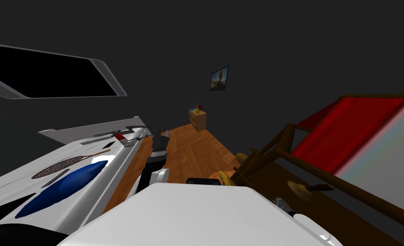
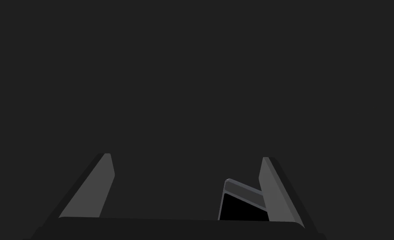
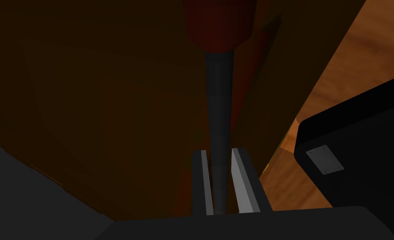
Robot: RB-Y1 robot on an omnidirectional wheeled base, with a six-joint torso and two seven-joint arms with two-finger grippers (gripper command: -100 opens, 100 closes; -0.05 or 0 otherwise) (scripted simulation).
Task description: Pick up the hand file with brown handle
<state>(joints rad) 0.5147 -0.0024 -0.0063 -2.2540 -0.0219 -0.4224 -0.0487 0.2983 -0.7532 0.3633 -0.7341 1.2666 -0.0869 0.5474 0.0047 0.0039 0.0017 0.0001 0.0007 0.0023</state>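
**Grip.** The right pincer (image 3: 219, 152) is closed on the hand file (image 3: 219, 96). Its two light grey blades press either side of the slim dark grey shaft, near the tip end. The shaft runs straight out from the pincer toward 12 o'clock, ending in a rounded reddish-brown handle (image 3: 219, 25).

**Location.** In the head view the right arm reaches low toward 4 o'clock. The file lies over a dark brown flat surface (image 3: 87, 104), with orange-brown plank floor (image 3: 350, 62) showing beyond its edge at 2 o'clock.

**Other arm.** The left pincer (image 2: 186, 156) stands open and empty, fingers wide apart, raised near 9 o'clock and taking no part.

**Not involved.** A white bench (image 1: 124, 158) at 8 o'clock carries a blue oval cushion (image 1: 64, 185) and a brown netted racket (image 1: 64, 164).

**Progress.** The approach and the grasp look complete. Whether the file has cleared the surface cannot be told — no gap or shadow shows. The lift is judged outstanding or barely begun. With the hold so far from the heavier handle, it may droop or pivot.
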